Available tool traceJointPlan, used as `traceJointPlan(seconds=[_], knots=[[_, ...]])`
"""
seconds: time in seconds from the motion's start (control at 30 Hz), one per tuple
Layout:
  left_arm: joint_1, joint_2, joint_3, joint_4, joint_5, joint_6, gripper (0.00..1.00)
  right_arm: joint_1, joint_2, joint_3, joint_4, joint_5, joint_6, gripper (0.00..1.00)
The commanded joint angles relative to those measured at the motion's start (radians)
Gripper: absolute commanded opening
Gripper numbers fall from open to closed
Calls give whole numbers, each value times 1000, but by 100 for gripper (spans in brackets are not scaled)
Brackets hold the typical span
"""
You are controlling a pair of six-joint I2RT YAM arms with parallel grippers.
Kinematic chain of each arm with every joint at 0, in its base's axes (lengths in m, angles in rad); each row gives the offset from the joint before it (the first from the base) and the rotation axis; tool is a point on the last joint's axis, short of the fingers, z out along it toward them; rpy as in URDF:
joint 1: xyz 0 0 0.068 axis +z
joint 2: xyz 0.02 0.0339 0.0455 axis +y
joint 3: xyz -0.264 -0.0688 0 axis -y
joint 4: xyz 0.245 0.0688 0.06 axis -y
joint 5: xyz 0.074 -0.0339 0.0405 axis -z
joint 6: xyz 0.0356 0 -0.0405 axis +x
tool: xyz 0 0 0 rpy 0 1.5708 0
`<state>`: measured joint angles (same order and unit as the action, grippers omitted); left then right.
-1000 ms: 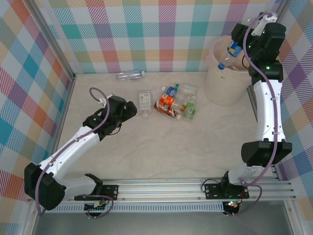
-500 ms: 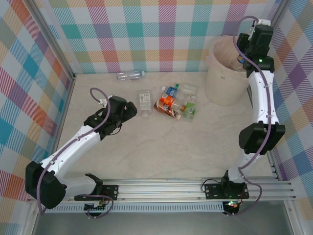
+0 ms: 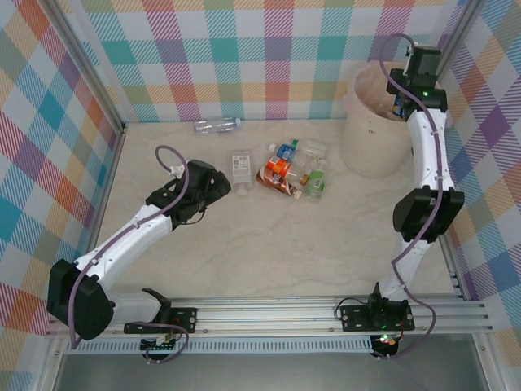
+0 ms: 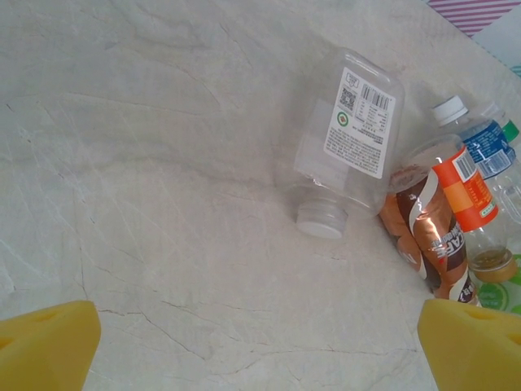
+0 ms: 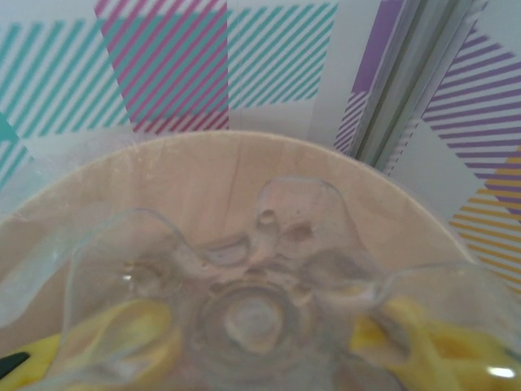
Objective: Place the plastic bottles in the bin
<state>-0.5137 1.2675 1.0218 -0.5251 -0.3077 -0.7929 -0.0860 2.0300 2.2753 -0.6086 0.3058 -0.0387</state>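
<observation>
Left fingers (image 3: 213, 186): spread wide, empty, well above tabletop (image 3: 244, 252), square bottle (image 4: 346, 134) at their 1 o'clock. Right fingers (image 3: 404, 96): closed on clear bottle (image 5: 252, 301), above bin (image 3: 366, 147), tabletop's 1 o'clock. Loose bottles (image 3: 289, 173): clustered mid-tabletop

Pale marbled table (image 3: 244, 261); plaid walls (image 3: 244, 49); metal rail (image 3: 269, 314)

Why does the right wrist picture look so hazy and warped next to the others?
Right wrist: a clear bottle held close to the lens is out of focus and bends the yellow fingers and bin behind it. Left wrist: table sharp, shadows soft. Top external: evenly lit, crisp.
</observation>
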Motion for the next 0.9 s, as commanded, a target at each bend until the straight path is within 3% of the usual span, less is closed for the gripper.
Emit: traceJointPlan(seconds=[0.0,0.1,0.17,0.57,0.87], knots=[[14,19,28,-29,-4,-7,100,-6,66,85,-100,18,-35,48],[14,37,34,-32,0,-11,100,-6,95,121,-104,13,-7,71],[14,51,41,-35,3,-13,100,-6,100,135,-99,-10,15,78],[14,80,46,-29,30,-22,100,-6,61,139,-104,-63,69,91],[14,78,32,-23,30,-24,100,-4,-51,59,-92,-174,157,100]])
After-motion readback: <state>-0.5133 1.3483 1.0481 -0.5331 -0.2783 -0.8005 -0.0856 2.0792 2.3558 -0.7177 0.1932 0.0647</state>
